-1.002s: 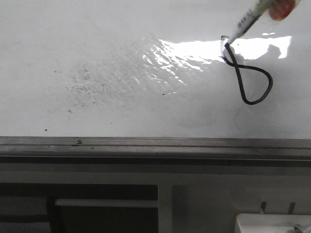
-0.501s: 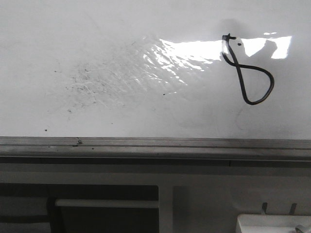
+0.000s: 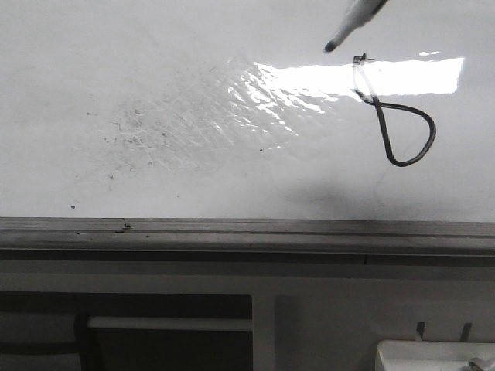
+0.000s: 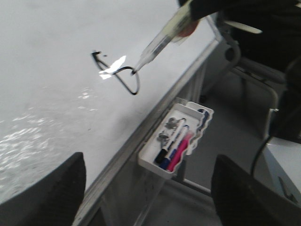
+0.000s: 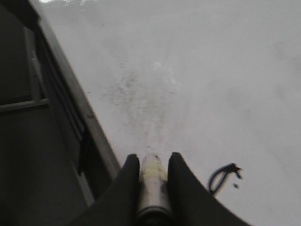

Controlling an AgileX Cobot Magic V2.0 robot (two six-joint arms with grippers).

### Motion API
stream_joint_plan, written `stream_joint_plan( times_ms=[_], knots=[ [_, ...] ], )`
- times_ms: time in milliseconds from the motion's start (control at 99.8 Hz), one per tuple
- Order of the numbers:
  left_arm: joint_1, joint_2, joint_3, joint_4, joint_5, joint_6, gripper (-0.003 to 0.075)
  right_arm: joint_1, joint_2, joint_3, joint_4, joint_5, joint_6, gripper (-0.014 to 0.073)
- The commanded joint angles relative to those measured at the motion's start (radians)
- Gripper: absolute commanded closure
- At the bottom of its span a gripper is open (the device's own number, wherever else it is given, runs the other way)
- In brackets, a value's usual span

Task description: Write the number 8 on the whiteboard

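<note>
On whiteboard (image 3: 155, 46), lopsided number 8 (image 3: 398, 124), marker (image 3: 352, 22) tip lifted, right tool (image 5: 151, 162) gripping it

I log a white tray (image 4: 151, 162) hung on the grey rail (image 3: 247, 228), holding a black-capped marker (image 4: 165, 148), a blue one (image 4: 174, 149), a pink one (image 4: 181, 148) and some metal clips (image 4: 173, 125). One corner of that tray (image 3: 433, 357) shows at the front view's lower right. Below the rail I see a dark opening (image 3: 124, 332) crossed by a pale bar (image 3: 170, 323). A black cable (image 4: 263, 146) runs beside a grey box (image 4: 284, 165). Floor is grey (image 4: 230, 117)
</note>
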Motion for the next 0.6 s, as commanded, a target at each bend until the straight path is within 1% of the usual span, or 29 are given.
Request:
stream_joint_plan(
  times_ms=[0,90,190,361,591],
  knots=[
    [-0.001,0.064,-0.027,-0.209,0.061,0.227,0.0237,0.083,0.028,-0.032,0.021,-0.058,-0.004,0.0639],
    [-0.001,0.122,-0.027,-0.272,0.106,0.317,0.0241,0.165,0.058,-0.032,0.021,-0.064,-0.004,0.0638],
    [-0.001,0.177,-0.04,-0.28,0.154,0.359,0.0241,0.221,0.09,-0.032,0.021,-0.066,-0.004,0.0639],
    [-0.012,0.256,-0.097,-0.28,0.206,0.365,0.0241,0.284,0.124,-0.032,0.021,-0.076,-0.004,0.0639],
    [-0.097,0.346,-0.131,-0.261,0.191,0.365,0.0242,0.331,0.14,-0.032,0.021,-0.119,-0.004,0.0639]
  ],
)
